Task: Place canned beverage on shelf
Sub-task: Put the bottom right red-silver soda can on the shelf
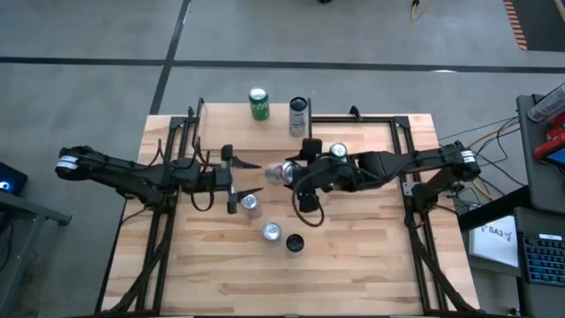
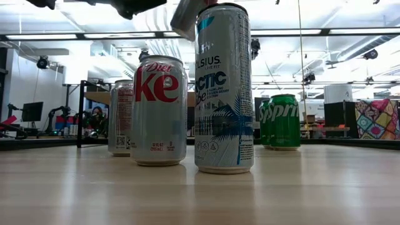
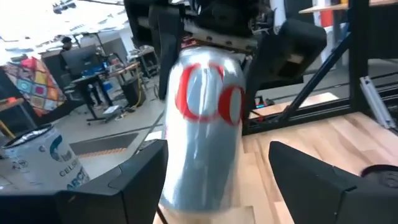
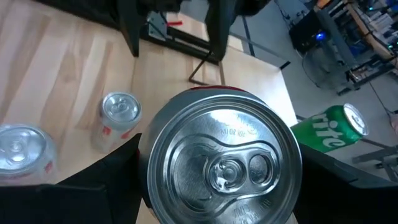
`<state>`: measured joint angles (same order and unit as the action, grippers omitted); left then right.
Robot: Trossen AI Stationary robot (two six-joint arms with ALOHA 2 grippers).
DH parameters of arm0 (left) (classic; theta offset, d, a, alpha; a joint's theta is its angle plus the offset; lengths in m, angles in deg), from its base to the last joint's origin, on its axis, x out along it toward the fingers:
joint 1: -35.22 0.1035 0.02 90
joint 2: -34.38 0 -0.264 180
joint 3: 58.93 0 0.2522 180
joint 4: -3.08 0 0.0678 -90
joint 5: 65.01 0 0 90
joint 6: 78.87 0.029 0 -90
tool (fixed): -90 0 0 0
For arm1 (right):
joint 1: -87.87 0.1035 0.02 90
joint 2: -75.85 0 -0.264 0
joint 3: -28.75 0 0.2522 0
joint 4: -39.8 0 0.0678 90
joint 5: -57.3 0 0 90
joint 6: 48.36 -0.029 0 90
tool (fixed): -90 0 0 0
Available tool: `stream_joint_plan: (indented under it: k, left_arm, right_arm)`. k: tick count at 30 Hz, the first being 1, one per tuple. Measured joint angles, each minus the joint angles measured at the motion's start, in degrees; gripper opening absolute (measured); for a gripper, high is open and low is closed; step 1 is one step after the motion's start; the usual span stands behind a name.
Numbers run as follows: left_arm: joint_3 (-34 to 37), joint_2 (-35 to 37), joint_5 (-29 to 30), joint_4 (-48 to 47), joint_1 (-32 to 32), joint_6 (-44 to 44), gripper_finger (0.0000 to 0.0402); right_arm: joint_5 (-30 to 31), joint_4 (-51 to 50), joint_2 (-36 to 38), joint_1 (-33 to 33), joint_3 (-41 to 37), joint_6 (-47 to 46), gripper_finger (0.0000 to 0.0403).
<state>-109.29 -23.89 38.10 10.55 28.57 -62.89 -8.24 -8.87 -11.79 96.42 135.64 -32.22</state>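
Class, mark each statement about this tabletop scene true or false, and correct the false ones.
1. The right hand holds a silver can with red lettering above the table. True.
2. The left hand is shut on a can. False: it is open and holds nothing; the silver can is in front of it.
3. The green Sprite can lies on its side. False: it stands upright near the table's far edge.
4. A Diet Coke can stands upright beside a taller Celsius can. True.
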Motion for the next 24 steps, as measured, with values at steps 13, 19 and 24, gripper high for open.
stream_joint_plan:
  k: [13, 19, 24]
  left_arm:
    - [-2.36, -5.92, 5.15, 1.03, 0.84, -1.64, 0.0293]
    - [-5.61, -10.33, 6.13, -0.72, 0.93, 0.47, 0.0323]
    - [-6.68, -12.62, 6.62, -1.3, 1.02, 1.3, 0.0331]
  right_arm:
    - [-0.92, 1.73, -4.11, -2.49, 0.56, 2.74, 0.0289]
    - [-0.49, 1.39, -5.4, -2.69, 1.98, 3.85, 0.0289]
    - [-0.47, -0.5, -6.41, -2.6, 3.04, 4.59, 0.0289]
